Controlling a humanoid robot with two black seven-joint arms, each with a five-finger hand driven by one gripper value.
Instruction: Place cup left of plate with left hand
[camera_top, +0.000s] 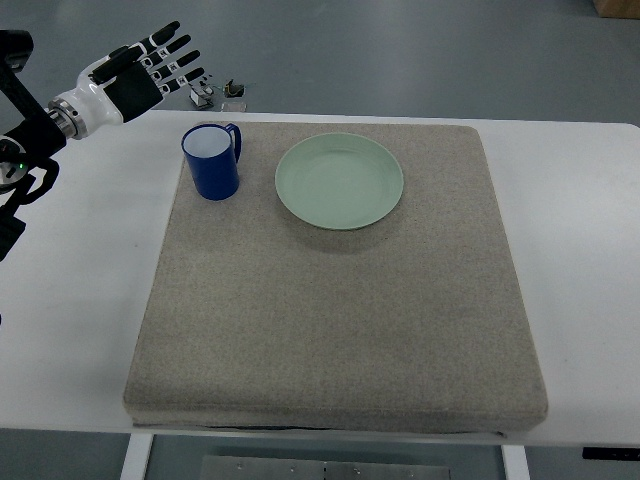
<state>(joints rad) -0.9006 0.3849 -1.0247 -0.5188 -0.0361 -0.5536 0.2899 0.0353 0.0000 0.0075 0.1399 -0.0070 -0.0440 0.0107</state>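
The robot's left hand (140, 72), black in the palm with white shells on the back and on the finger segments, is raised at the far left of the scene, past the far-left corner of the white table (80, 290). Its fingers (172, 50) are stretched out straight and fanned slightly apart, pointing to the right and away; they grip nothing and touch nothing. The wrist and the dark forearm run back to the left edge of the picture.

The dark blue glazed cup (211, 162), white inside, stands upright on the grey felt mat (330, 310) near the mat's far-left corner. Its handle points to the right and away. The cup is well apart from the hand, lying nearer and to the right of it. Just to the right of the cup, with a narrow strip of mat between them, lies the round pale green plate (340, 181), flat on the mat; cup and plate do not touch.

The mat covers most of the tabletop. On the grey floor beyond the table's far edge, near the fingertips of the hand, sit a few small dark and pale objects (218, 93), too small to identify.
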